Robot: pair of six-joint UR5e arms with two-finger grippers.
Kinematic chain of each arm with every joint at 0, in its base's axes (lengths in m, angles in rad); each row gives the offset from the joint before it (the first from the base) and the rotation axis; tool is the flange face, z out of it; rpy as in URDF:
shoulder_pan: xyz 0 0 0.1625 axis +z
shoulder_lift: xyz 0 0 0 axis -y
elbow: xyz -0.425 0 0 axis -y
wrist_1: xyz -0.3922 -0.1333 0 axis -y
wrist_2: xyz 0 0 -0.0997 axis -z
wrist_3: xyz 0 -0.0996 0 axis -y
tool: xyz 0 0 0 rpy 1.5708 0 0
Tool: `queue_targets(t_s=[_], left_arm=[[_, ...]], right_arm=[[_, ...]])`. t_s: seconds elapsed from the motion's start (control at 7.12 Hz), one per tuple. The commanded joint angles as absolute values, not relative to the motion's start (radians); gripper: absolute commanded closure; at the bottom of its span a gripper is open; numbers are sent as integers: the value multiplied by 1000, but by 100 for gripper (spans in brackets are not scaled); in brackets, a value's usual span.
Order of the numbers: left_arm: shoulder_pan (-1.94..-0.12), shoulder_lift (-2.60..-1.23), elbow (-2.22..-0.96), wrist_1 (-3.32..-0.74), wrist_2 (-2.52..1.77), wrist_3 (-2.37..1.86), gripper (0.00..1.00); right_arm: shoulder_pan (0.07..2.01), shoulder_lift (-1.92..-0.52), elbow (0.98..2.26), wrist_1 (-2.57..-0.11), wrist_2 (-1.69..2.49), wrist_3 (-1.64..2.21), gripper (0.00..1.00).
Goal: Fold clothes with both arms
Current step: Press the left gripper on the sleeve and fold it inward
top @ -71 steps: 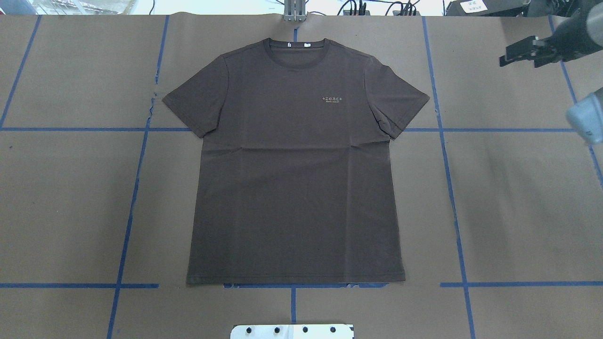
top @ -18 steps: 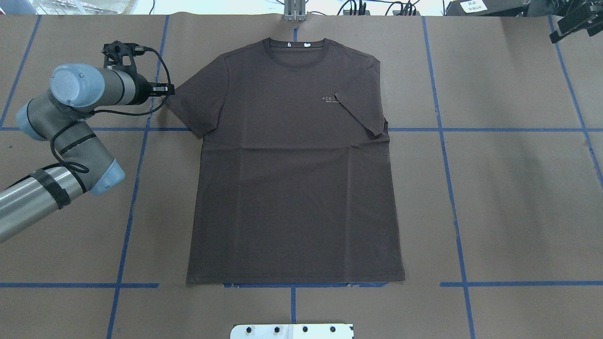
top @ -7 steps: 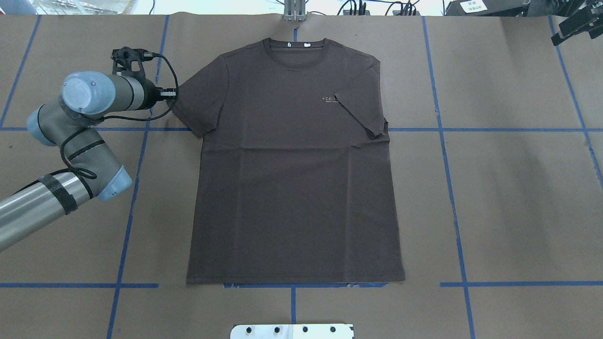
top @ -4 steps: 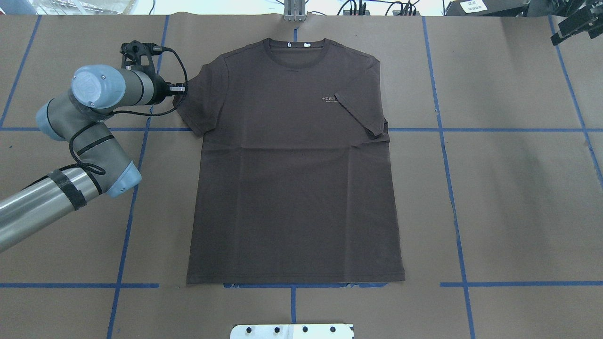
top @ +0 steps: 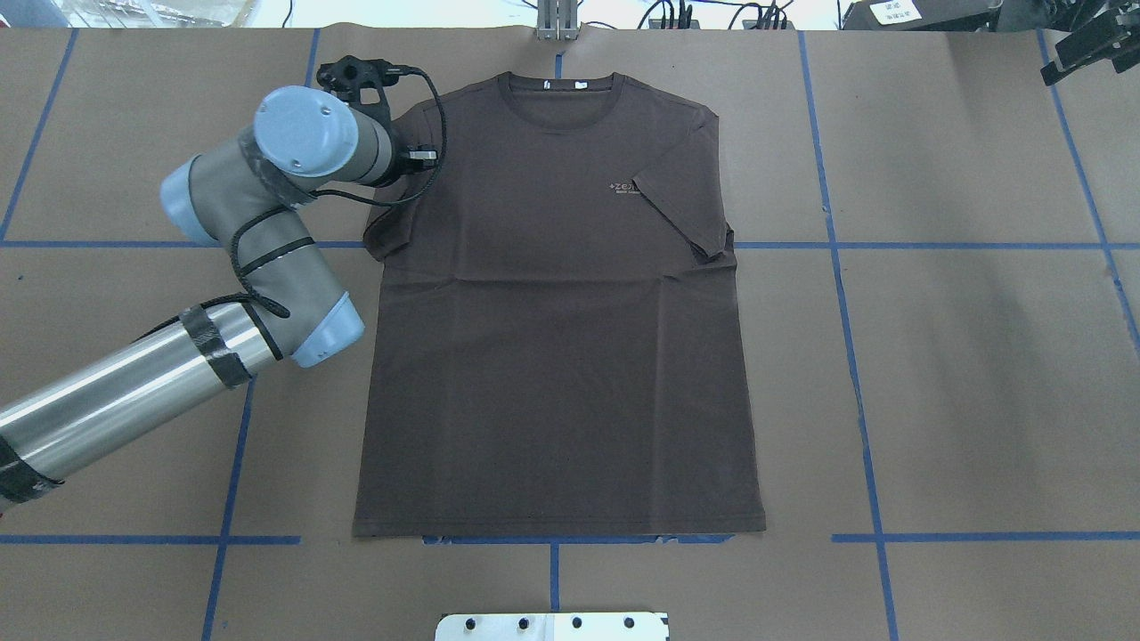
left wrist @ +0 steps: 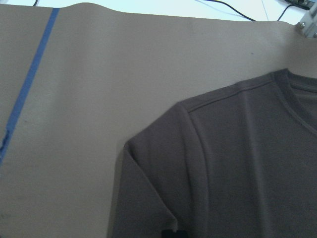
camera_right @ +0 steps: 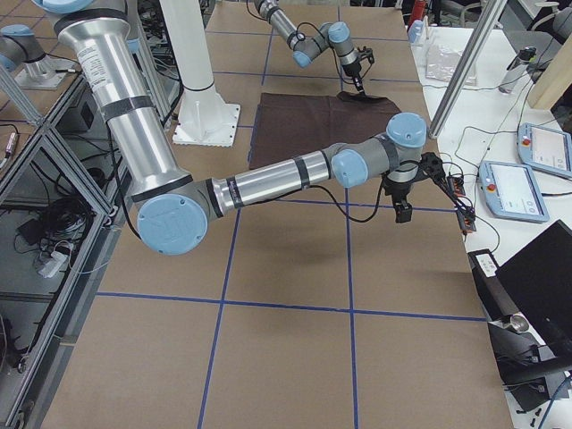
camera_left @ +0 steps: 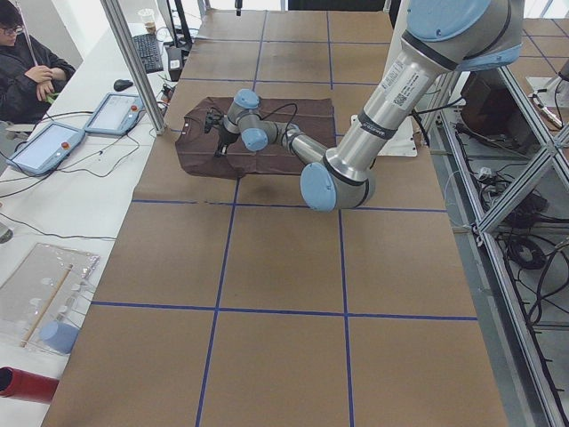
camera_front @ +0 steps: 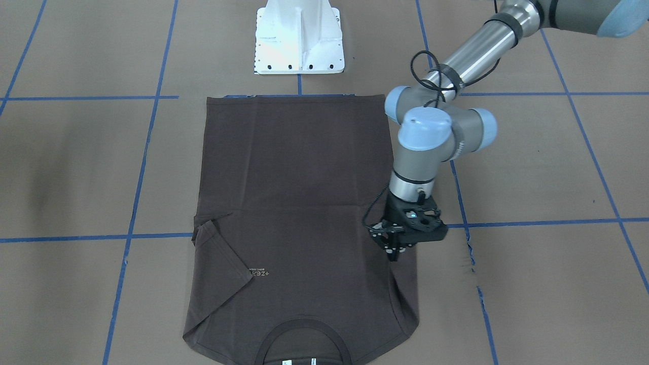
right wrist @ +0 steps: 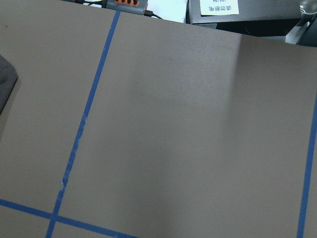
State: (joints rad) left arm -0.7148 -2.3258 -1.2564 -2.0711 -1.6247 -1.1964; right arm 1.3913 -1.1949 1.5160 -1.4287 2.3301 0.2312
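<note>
The dark brown-grey T-shirt (top: 552, 356) lies flat on the brown paper, collar at the far edge, and also shows in the front view (camera_front: 294, 167). Its right sleeve (top: 681, 209) is folded in over the chest print. My left gripper (camera_front: 394, 252) is shut on the left sleeve's edge and holds it raised, drawn in over the shirt's shoulder; its fingertip shows at the bottom of the left wrist view (left wrist: 174, 233). In the overhead view the left wrist (top: 312, 142) hides it. My right gripper (top: 1082, 49) hangs off the shirt at the far right corner, fingers apart and empty.
The white pedestal base (camera_front: 299, 35) stands at the near edge behind the hem. Blue tape lines (top: 846, 294) cross the paper. An operator (camera_left: 27, 71) and tablets (camera_left: 116, 111) are at the far side of the table.
My left arm has moved right, pulling the left sleeve inward from the outer edge toward the shoulder. Earlier the right sleeve was folded in, and the right arm drew back.
</note>
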Motion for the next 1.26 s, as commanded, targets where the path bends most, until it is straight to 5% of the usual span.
queue_targets(t_s=[0.0, 0.14, 0.28, 0.42, 0.7, 1.12], left_arm=[[-690, -2378, -1214, -2033, -1611, -1236, 100], [-690, -2375, -1209, -2031, -1609, -1233, 100], [-690, -2379, -1184, -2033, -1606, -1218, 70], [-692, -2378, -1190, -2033, -1606, -1141, 1], [-696, -2367, -1279, -2031, -1629, -1033, 0], [-664, -2170, -1567, -2046, -1704, -1043, 0]], right_arm=[[1388, -1193, 1516, -1428, 2330, 233, 0], [1384, -1192, 1514, -1428, 2330, 236, 0], [1381, -1190, 1514, -1430, 2330, 238, 0], [1378, -1184, 1514, -1430, 2330, 247, 0], [1309, -1193, 1595, -1408, 2327, 509, 0], [1073, -1369, 1958, -1408, 2139, 960, 0]])
